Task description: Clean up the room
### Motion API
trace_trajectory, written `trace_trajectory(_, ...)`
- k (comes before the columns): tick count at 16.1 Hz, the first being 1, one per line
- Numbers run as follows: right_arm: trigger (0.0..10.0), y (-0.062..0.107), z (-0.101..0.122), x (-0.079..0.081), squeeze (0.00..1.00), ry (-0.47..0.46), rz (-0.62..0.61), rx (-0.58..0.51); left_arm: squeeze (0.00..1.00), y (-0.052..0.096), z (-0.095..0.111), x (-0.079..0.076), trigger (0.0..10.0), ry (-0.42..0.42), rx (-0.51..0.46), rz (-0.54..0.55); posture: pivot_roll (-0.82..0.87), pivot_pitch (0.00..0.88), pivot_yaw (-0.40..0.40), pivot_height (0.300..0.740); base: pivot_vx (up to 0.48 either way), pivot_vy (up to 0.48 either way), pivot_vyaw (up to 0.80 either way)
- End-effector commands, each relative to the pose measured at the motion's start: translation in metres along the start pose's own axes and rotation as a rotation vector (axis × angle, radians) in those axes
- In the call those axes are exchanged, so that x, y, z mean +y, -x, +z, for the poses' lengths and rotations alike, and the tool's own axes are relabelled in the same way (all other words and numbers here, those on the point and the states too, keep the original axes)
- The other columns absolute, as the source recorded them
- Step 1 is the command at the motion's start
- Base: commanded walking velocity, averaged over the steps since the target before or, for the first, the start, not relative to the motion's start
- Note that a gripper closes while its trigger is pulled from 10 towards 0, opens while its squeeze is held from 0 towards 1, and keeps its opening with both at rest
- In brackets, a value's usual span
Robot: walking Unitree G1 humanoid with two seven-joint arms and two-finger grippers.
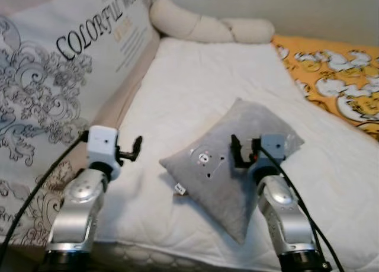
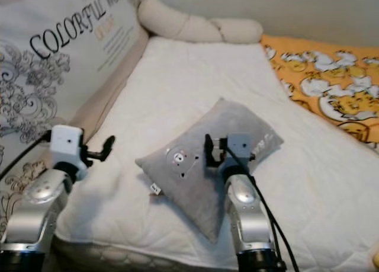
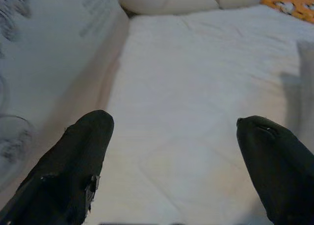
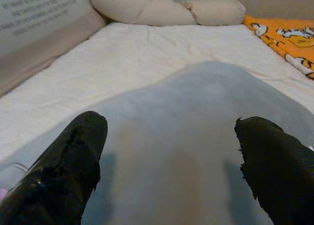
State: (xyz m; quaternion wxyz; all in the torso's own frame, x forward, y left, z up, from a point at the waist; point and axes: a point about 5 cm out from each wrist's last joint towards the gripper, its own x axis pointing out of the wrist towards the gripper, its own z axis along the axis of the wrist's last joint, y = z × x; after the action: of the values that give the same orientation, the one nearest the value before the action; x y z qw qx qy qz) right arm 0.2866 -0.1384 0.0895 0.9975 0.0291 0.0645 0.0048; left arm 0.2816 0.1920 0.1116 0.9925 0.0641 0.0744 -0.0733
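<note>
White quilted bed (image 1: 195, 88), grey pillow (image 1: 228, 183), patterned bumper (image 1: 53, 76) alongside.

**Soft, even indoor light; wrist views out of focus up close**

The light is diffuse and moderately bright, without glare. The white bed cover (image 1: 201, 88) looks slightly washed out and pale. The gray pillow (image 1: 237, 165) throws a soft shadow on its near side, and both silver arms show small dull highlights. Head views are a little soft and grainy. In the wrist views the black fingers (image 4: 64, 171) are blurred, and the background is hazy too.
</note>
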Motion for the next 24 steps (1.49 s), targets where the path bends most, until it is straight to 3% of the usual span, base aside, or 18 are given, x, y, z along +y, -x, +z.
trace_trajectory(1,10.0,0.0,0.003,-0.01,0.0,-0.02,-0.045,-0.015,0.65,-0.002,0.001,-0.004,10.0,-0.004,0.003,-0.013,0.04,0.0,-0.024,0.74,0.0,0.0,0.0)
trace_trajectory(2,10.0,0.0,0.005,-0.015,0.33,-0.051,-0.071,-0.024,0.65,-0.002,0.001,-0.004,10.0,-0.007,0.004,-0.018,0.04,0.0,-0.025,0.74,0.0,0.0,0.0)
trace_trajectory(3,10.0,0.0,0.004,-0.028,1.0,-0.079,-0.148,-0.008,0.65,-0.001,0.001,-0.007,10.0,-0.024,0.008,-0.044,0.04,0.0,-0.023,0.74,0.0,0.0,0.0)
trace_trajectory(5,10.0,-0.001,-0.005,-0.045,1.0,-0.137,-0.254,0.054,0.65,0.001,-0.001,-0.01,10.0,-0.045,0.017,-0.085,0.04,0.0,-0.017,0.74,0.0,0.0,0.0)
trace_trajectory(8,10.0,-0.006,-0.024,-0.056,1.0,-0.245,-0.24,0.175,0.65,0.003,-0.002,-0.014,10.0,-0.068,0.023,-0.132,0.04,0.0,-0.012,0.74,0.0,0.0,0.0)
trace_trajectory(11,10.0,-0.016,-0.038,-0.07,1.0,-0.56,-0.218,0.237,0.66,0.009,0.002,-0.021,10.0,-0.158,0.023,-0.265,0.05,0.0,-0.017,0.74,0.0,0.0,0.0)
trace_trajectory(12,10.0,-0.019,-0.048,-0.071,1.0,-0.663,-0.188,0.27,0.65,0.011,0.003,-0.025,10.0,-0.186,0.024,-0.321,0.06,0.0,-0.018,0.74,0.0,0.0,0.0)
trace_trajectory(15,10.0,-0.02,-0.069,-0.074,1.0,-0.827,-0.227,0.335,0.66,0.014,0.007,-0.03,10.0,-0.189,0.011,-0.416,0.08,0.0,-0.022,0.74,0.0,0.0,0.0)
trace_trajectory(17,10.0,-0.021,-0.076,-0.069,1.0,-0.981,-0.236,0.343,0.66,0.018,0.009,-0.033,10.0,-0.19,0.014,-0.501,0.11,0.0,-0.03,0.74,0.0,0.0,0.0)
trace_trajectory(18,10.0,-0.024,-0.078,-0.058,1.0,-1.067,-0.222,0.352,0.65,0.021,0.008,-0.031,10.0,-0.216,0.033,-0.555,0.12,0.0,-0.034,0.74,0.0,0.0,0.0)
trace_trajectory(19,10.0,-0.026,-0.078,-0.055,1.0,-1.081,-0.211,0.35,0.65,0.022,0.008,-0.03,10.0,-0.22,0.038,-0.562,0.12,0.0,-0.034,0.74,0.0,0.0,0.0)
trace_trajectory(20,10.0,-0.03,-0.074,-0.049,0.21,-1.102,-0.175,0.335,0.65,0.022,0.008,-0.029,10.0,-0.229,0.041,-0.558,0.12,0.0,-0.036,0.74,0.0,0.0,0.0)
trace_trajectory(21,10.0,-0.034,-0.069,-0.043,0.0,-1.123,-0.129,0.315,0.66,0.022,0.008,-0.027,10.0,-0.233,0.042,-0.554,0.12,0.0,-0.038,0.74,0.0,0.0,0.0)
trace_trajectory(23,10.0,-0.046,-0.055,-0.017,0.0,-1.135,0.036,0.301,0.65,0.022,0.008,-0.025,10.0,-0.24,0.045,-0.55,0.12,0.0,-0.04,0.74,0.0,0.0,0.0)
trace_trajectory(24,10.0,-0.046,-0.055,-0.016,0.0,-1.129,0.039,0.305,0.65,0.022,0.008,-0.025,10.0,-0.241,0.046,-0.55,0.12,0.0,-0.04,0.74,0.0,0.0,0.0)
